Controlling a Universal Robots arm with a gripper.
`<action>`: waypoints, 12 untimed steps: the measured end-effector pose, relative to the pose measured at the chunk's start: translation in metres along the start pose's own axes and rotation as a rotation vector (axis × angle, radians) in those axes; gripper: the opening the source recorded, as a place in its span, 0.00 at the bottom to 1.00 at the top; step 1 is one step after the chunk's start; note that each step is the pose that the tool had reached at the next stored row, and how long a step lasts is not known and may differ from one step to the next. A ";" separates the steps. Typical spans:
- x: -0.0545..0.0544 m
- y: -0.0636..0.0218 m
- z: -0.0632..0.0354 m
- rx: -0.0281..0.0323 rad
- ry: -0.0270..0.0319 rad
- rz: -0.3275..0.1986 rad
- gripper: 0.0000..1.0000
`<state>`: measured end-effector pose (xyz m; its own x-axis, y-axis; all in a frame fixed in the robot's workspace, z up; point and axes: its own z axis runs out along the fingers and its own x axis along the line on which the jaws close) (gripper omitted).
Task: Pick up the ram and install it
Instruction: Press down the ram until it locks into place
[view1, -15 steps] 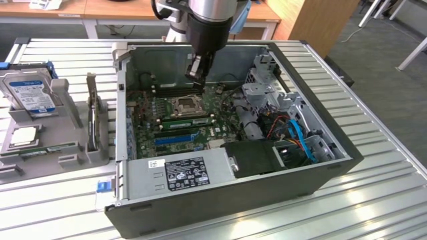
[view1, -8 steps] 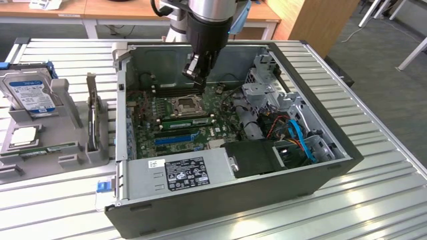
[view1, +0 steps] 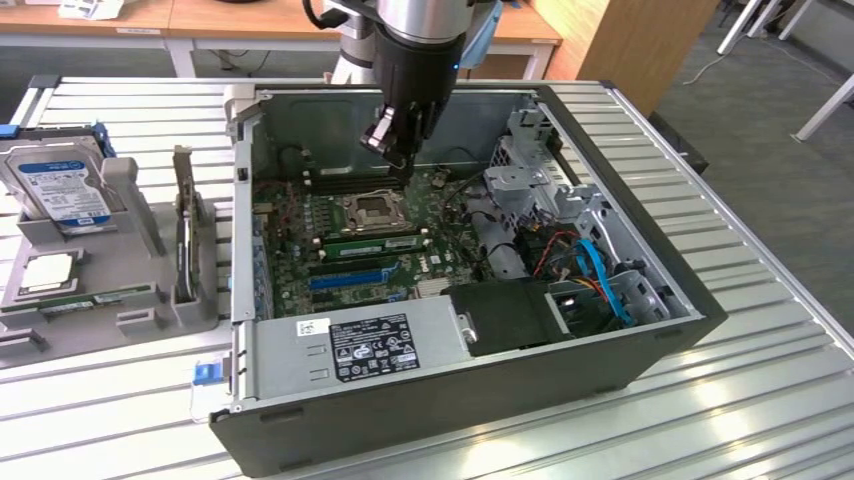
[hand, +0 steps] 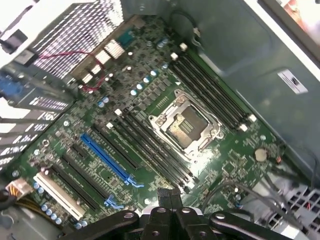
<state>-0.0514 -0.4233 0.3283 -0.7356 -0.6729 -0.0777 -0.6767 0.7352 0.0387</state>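
My gripper (view1: 399, 160) hangs inside the open computer case (view1: 641, 345), above the motherboard (view1: 300, 265) and just behind the CPU socket (view1: 370, 209). Its fingers are shut with nothing between them. In the wrist view the shut gripper (hand: 168, 193) points down over the board near the black memory slots (hand: 150, 145) and the socket (hand: 186, 125). A thin green ram stick (view1: 96, 298) lies in the grey holder (view1: 134, 260) at the exterior view's left. A green strip (view1: 374, 241) runs along the slots in front of the socket; I cannot tell if it is a seated ram.
A hard drive (view1: 56, 185) stands in the grey holder, with an upright card (view1: 183, 225) beside it. Inside the case are the power supply (view1: 367, 345), a drive cage (view1: 534, 190) with blue cables (view1: 603, 280), and a blue expansion slot (hand: 105, 157).
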 end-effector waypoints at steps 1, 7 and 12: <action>0.000 0.0000 0.0000 0.0015 -0.0010 0.015 0.10; 0.000 0.0000 0.0000 0.0104 -0.0063 0.106 0.10; 0.000 0.0000 0.0000 0.0166 -0.0095 0.187 0.10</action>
<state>-0.0514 -0.4233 0.3282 -0.8479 -0.5241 -0.0801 -0.5279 0.8485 0.0369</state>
